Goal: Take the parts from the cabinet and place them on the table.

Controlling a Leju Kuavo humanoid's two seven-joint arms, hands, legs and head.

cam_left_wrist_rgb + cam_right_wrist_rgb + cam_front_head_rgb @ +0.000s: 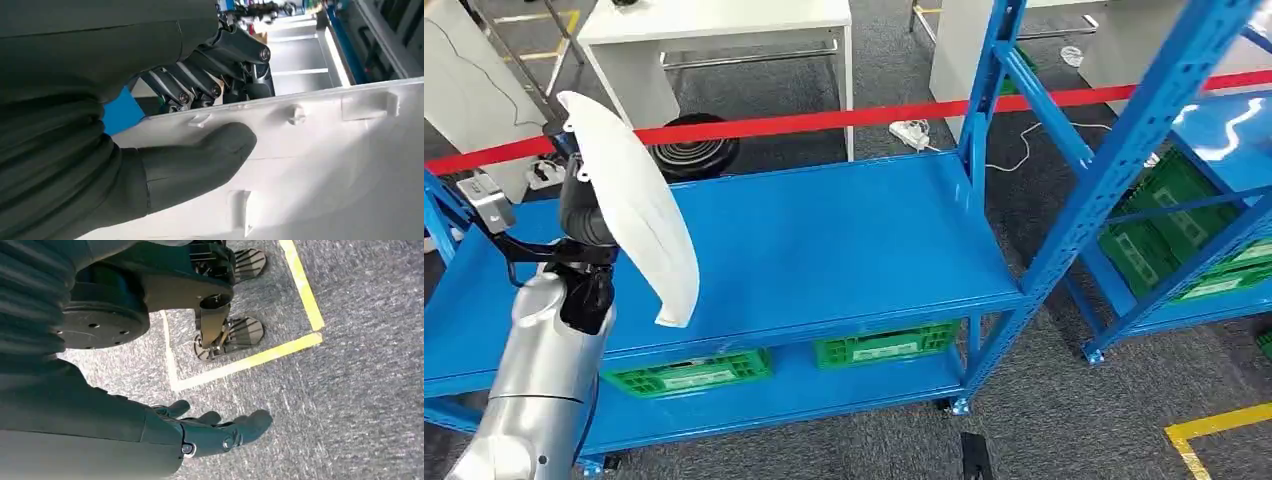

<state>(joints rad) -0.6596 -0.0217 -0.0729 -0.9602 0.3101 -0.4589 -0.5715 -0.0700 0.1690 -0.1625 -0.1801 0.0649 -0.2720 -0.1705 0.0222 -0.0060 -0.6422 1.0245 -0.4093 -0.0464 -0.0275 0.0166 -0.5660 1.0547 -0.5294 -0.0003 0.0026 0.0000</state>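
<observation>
White panel (639, 210) is gripped upright in left hand (210, 125) above blue shelf (824, 250); right hand (220, 430) hangs open, empty. Grip to be kept firm en route to worktop (714, 20).

One white part (639, 205); several green crates (692, 372); two racks (824, 250).

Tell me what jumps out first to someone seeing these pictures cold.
The long white part stands out first, held up at a slant by the left hand over the left end of the bright blue shelf; up close, the thumb and fingers pinch its edge. Next come the red barrier tape stretched behind the shelf and the green crates on the lower level. The right hand hangs empty above grey carpet with yellow floor tape.
</observation>
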